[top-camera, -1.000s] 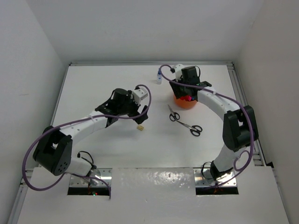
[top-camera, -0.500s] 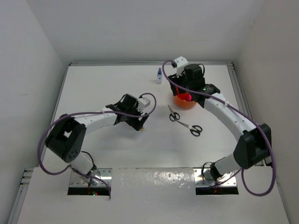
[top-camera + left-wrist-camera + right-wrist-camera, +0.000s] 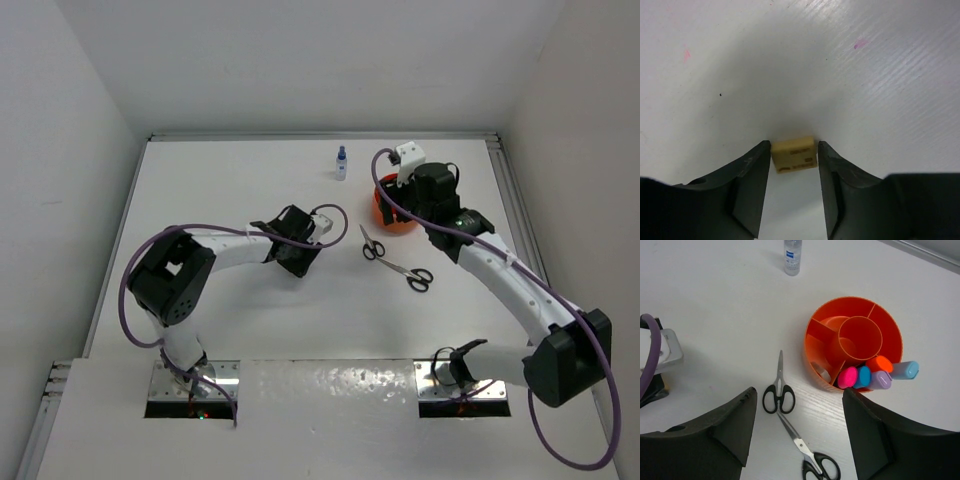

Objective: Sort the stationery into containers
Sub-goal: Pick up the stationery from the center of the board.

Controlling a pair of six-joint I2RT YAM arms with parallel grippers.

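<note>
Fingers of the left gripper stand narrow, the beige eraser between their tips; right gripper gapes wide, empty.

Small beige rectangular eraser with dark printed marks, flat on the white table surface. Flanking the eraser, the left gripper's dark fingers, spread, each fingertip just beside or touching an eraser edge.

Bare table surrounds scissors; orange tub crowds their far side.
</note>
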